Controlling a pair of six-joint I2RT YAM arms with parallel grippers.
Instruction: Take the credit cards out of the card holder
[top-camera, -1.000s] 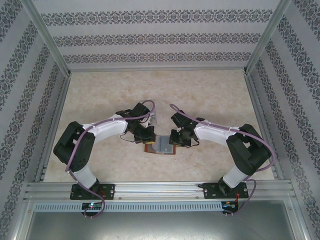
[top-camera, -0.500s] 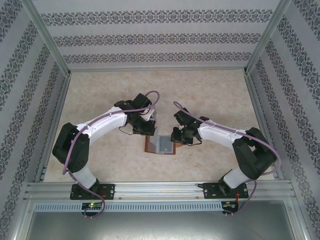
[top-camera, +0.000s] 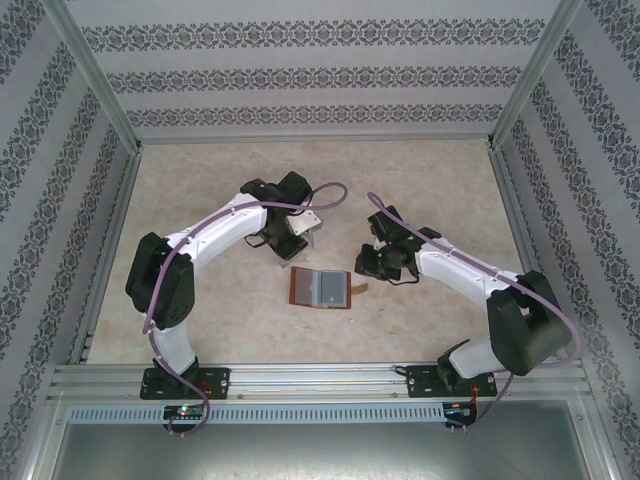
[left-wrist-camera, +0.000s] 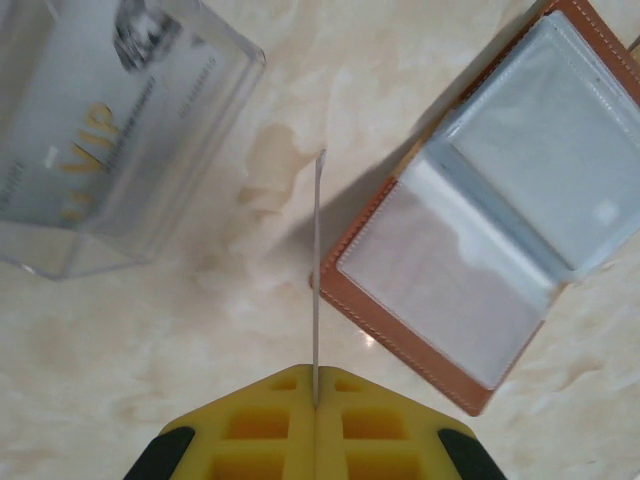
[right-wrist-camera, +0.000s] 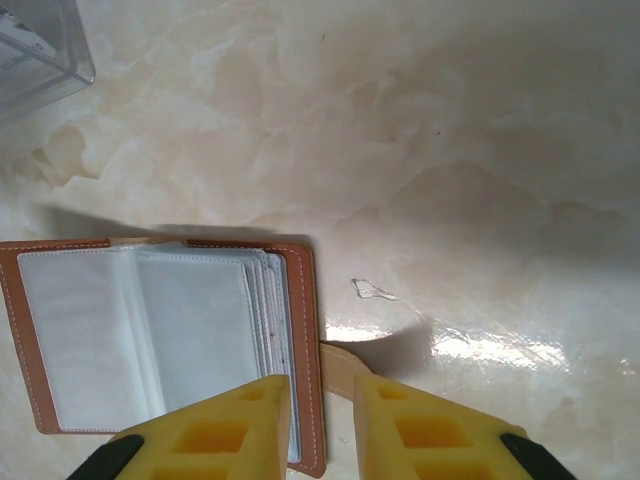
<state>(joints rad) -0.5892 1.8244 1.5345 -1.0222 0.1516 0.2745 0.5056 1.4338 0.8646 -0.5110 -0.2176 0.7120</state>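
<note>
Edgewise, card (left-wrist-camera: 317, 270) in left end effector (left-wrist-camera: 315, 400)

The top external camera looks steeply down from above and behind the arm bases over the whole table (top-camera: 440, 170). Each wrist camera looks down closely past its own yellow fingers (left-wrist-camera: 250, 440); all views share the open card holder (top-camera: 322, 288) beyond them.

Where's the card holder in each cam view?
Top external: the card holder lies open at mid-table, between the two arms.
Left wrist: it is in the right half, tilted, with the clear sleeves facing up.
Right wrist: it is at lower left, with its strap by the fingers.
Shared landmark: the clear tray, just beyond the holder in the top view and at top left in both wrist views.
</note>
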